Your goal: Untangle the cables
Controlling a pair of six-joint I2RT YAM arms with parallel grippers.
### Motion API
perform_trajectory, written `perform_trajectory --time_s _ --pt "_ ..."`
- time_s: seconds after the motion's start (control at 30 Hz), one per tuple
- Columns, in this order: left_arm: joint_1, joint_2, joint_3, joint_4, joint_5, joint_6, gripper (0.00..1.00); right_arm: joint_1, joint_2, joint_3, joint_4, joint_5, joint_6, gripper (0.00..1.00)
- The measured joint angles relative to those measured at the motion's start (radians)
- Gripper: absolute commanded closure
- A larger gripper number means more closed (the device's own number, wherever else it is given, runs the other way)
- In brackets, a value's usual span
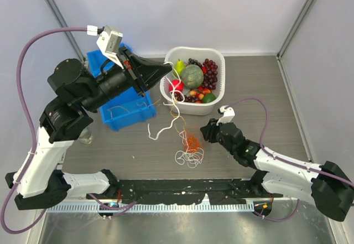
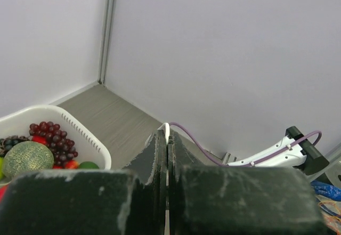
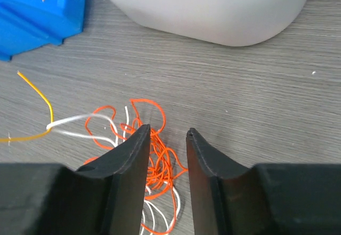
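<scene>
**A:** Progress, reading from the left?

**B:** The blue bin (image 1: 119,117) is sitting at the far left with 1 or 2 thin pale strands (image 1: 119,110) lying in it. They may be cables already sorted, but they are too fine to tell. The left gripper (image 1: 167,67) is hanging raised above it with its jaws pressed together. It is pinching the top of the white cable (image 1: 160,128), and a sliver of white is showing at the tips in the wrist view (image 2: 167,127).

**A:** And the cable itself?

**B:** It is dangling from the pinch above the table (image 1: 265,89), so 1 end is coming free. The yellow-orange cable (image 3: 37,94) is crossing it lower down. Just to the right, the orange cable (image 1: 192,141) is lying in a tight clump with white loops (image 1: 188,158) knotted beneath it. That is most of the job left, I reckon.

**A:** Right side?

**B:** The right gripper (image 3: 166,134) is sitting low over that clump with its jaws partly spread. Orange strands are lying between the tips, and nothing is being pinched yet.

**A:** Anything in the way?

**B:** The white basket (image 1: 221,97) of fruit (image 1: 192,76) is standing just behind the raised cord. The cord is passing right beside the basket's near rim, so it could snag there. The left arm is also covering part of the bin.
</scene>
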Motion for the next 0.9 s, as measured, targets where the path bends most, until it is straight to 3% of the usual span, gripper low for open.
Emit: perform_trajectory --time_s 0.2,0.4,0.57,0.8,0.9 --pt "0.0 0.037 0.021 -0.004 0.003 -0.012 1.0 -0.002 -0.074 0.096 -0.134 -0.108 -0.09 0.42" --pt "0.0 0.048 0.019 -0.018 0.002 -0.027 1.0 -0.003 -0.105 0.254 -0.079 -0.376 -0.201 0.4" --pt "0.0 0.047 0.017 -0.018 0.003 -0.036 1.0 -0.003 -0.018 0.337 -0.002 -0.461 -0.245 0.43" --pt "0.0 0.047 0.016 -0.019 0.004 -0.049 1.0 -0.003 0.114 0.341 0.121 -0.539 -0.203 0.97" --pt "0.0 0.047 0.016 -0.018 0.004 -0.048 1.0 -0.003 0.122 0.255 0.24 -0.592 -0.143 0.99"
